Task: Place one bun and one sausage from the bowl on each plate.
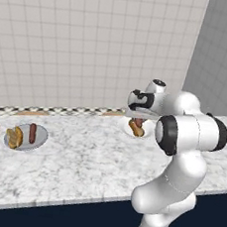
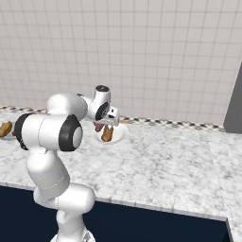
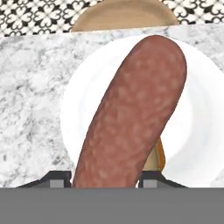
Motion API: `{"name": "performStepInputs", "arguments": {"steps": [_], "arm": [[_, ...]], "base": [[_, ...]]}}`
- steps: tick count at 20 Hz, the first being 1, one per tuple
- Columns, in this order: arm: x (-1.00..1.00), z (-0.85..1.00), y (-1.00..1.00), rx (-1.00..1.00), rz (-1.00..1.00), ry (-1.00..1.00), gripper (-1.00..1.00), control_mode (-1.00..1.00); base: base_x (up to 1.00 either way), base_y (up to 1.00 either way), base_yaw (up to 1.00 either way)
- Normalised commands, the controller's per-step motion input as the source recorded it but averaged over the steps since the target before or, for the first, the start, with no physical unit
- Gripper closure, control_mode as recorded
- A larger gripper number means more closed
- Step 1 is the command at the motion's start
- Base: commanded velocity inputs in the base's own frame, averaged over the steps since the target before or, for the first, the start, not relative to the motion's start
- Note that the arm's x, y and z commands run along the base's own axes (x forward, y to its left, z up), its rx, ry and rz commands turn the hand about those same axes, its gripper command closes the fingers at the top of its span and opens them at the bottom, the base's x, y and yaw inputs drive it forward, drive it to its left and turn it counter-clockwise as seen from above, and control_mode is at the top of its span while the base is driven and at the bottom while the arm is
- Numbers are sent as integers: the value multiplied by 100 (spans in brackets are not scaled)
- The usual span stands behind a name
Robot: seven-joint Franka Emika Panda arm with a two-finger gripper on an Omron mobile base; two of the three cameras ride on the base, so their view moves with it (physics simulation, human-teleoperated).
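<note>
reddish-brown sausage [image 3: 131, 118], mottled, rounded end

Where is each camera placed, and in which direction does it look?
Left base view: behind the arm, on its left, looking forward and down over the counter; the white arm rises at lower right.
Right base view: behind the arm, on its right, facing the same counter; the arm rises at lower left.
Hand view: on the hand, looking down along the claw at the sausage it grips; dark fingertips show at the bottom.
Shared: all three show the white plate holding a bun.
</note>
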Motion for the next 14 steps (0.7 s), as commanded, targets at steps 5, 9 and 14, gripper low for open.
{"name": "performStepInputs", "arguments": {"steps": [5, 9, 14], "arm": [[79, -25, -20, -11, 36, 17, 100, -100], [55, -18, -40, 0, 25, 15, 100, -100], [22, -18, -41, 0, 11, 7, 100, -100]], "base": [[0, 0, 0], [0, 0, 0], [0, 0, 0]]}}
